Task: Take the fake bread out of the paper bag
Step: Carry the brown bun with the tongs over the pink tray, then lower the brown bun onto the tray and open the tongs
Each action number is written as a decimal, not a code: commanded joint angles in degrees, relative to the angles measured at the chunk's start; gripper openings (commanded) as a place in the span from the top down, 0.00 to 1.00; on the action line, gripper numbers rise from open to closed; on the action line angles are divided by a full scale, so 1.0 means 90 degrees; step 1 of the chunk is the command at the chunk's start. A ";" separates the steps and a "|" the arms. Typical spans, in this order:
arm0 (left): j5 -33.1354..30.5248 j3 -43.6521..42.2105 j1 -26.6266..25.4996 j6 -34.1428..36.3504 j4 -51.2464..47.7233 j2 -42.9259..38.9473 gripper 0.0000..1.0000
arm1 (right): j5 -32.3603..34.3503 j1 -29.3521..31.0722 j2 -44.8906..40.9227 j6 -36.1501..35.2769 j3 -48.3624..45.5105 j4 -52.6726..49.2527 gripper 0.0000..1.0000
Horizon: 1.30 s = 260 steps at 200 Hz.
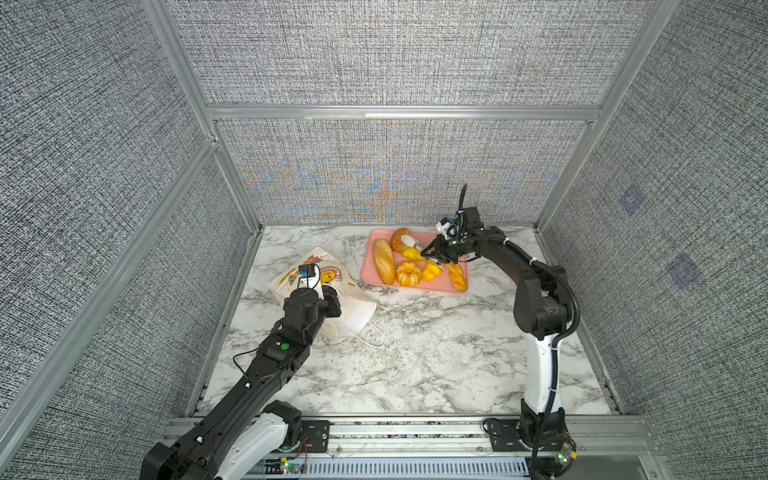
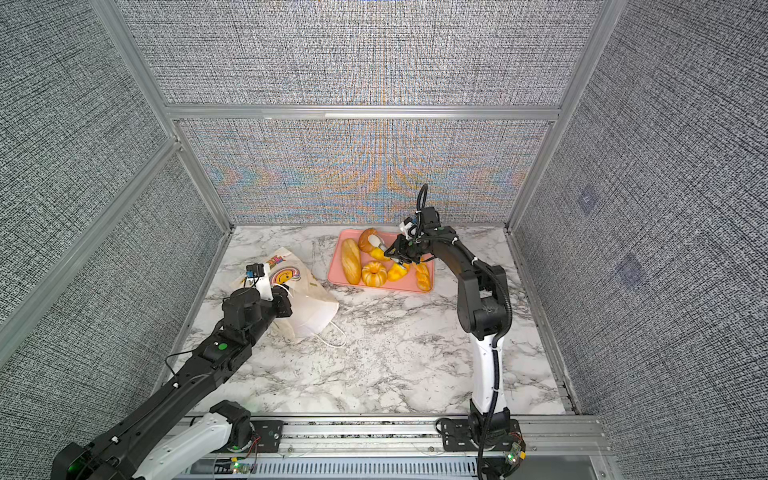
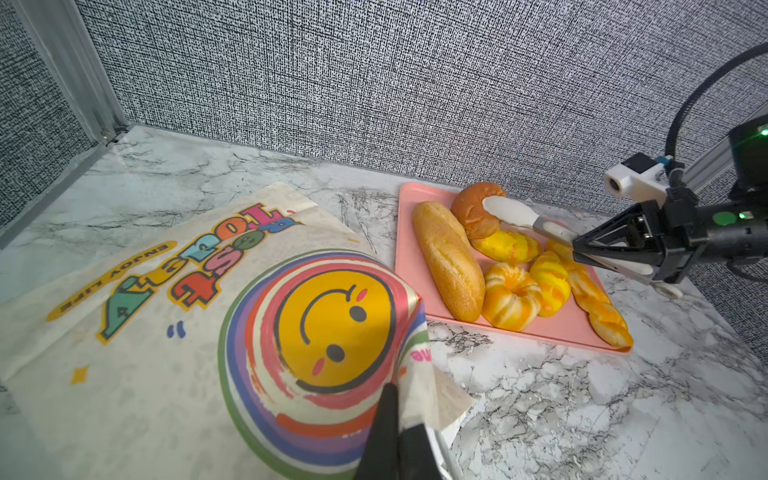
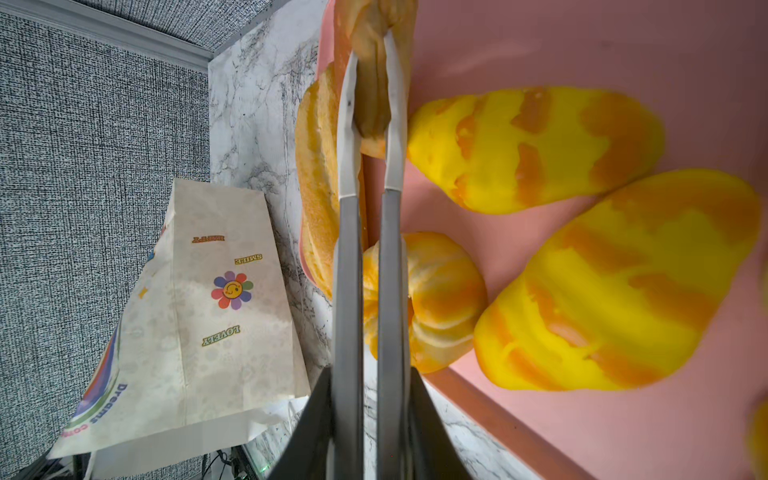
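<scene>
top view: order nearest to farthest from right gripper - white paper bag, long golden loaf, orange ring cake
1. Orange ring cake, mid pink tray, by right gripper
2. Long golden loaf, tray's left edge
3. White paper bag, far left

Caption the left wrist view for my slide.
In the right claw, tongs grip the brown bun; the left claw pinches the paper bag.

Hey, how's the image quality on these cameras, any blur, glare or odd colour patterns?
Both top views: rainbow moiré ripples on the woven back wall, otherwise even light and soft shadows. Right wrist view: the tongs look soft close to the lens, and the nearest croissant has slightly smeared edges. Left wrist view: the paper bag print is crisp, while the left gripper is a dark blur.
</scene>
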 commanded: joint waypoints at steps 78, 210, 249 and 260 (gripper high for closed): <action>0.0117 0.0073 0.0001 0.0039 -0.0188 0.0014 1.00 | -0.0068 0.0148 0.0806 -0.0064 0.0880 -0.0405 1.00; 0.0118 0.0133 0.0002 0.0086 -0.0234 0.0023 1.00 | 0.0484 -0.0133 0.0153 -0.0185 0.0500 -0.0848 0.55; 0.0098 0.0170 0.0000 0.0269 -0.0326 -0.0022 1.00 | 0.0625 -0.0159 -0.0071 -0.0273 0.0541 -0.1020 0.51; 0.0098 0.0190 0.0000 0.0334 -0.0377 -0.0023 1.00 | 0.0648 -0.0159 -0.0189 -0.0302 0.0512 -0.1049 0.52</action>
